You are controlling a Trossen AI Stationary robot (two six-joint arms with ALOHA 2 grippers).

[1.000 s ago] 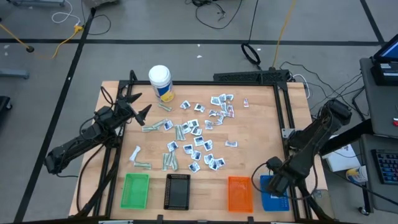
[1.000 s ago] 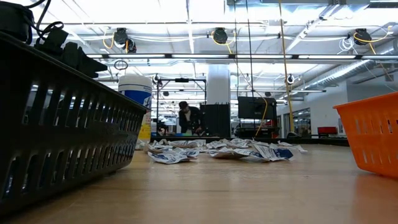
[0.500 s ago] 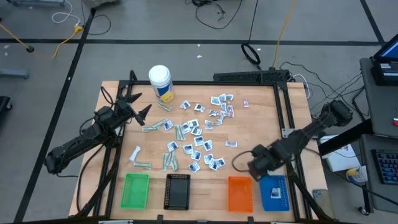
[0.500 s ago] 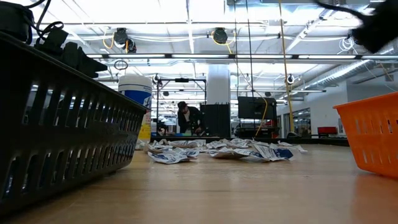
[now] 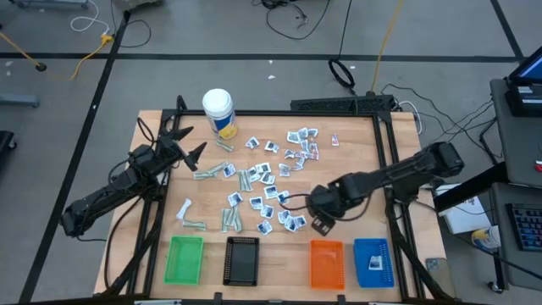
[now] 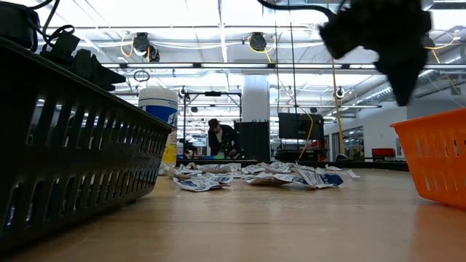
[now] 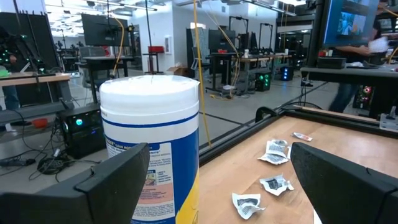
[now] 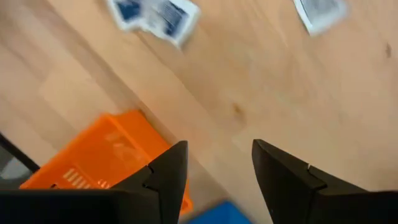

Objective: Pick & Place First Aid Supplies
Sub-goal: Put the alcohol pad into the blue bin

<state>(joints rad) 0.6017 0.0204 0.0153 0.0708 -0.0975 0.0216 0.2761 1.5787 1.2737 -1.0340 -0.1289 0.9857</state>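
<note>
Wooden counter (image 5: 356,161) carries the first aid packets (image 5: 269,191) scattered mid-surface; the right gripper (image 5: 320,222), jaws apart and empty above bare wood beside the orange tray (image 5: 327,263), is judged approaching a pick, requiring descent onto one packet, while the left gripper (image 5: 188,142) waits, jaws apart, near the white bottle (image 5: 218,112).

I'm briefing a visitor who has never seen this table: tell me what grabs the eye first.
First, the scatter of first aid packets across the middle of the wooden table. Next, the four trays along the near edge: green tray, black tray, orange tray, blue tray. Then the right end effector, open, above the wood beside the packets, and the white bottle at the far side.
</note>
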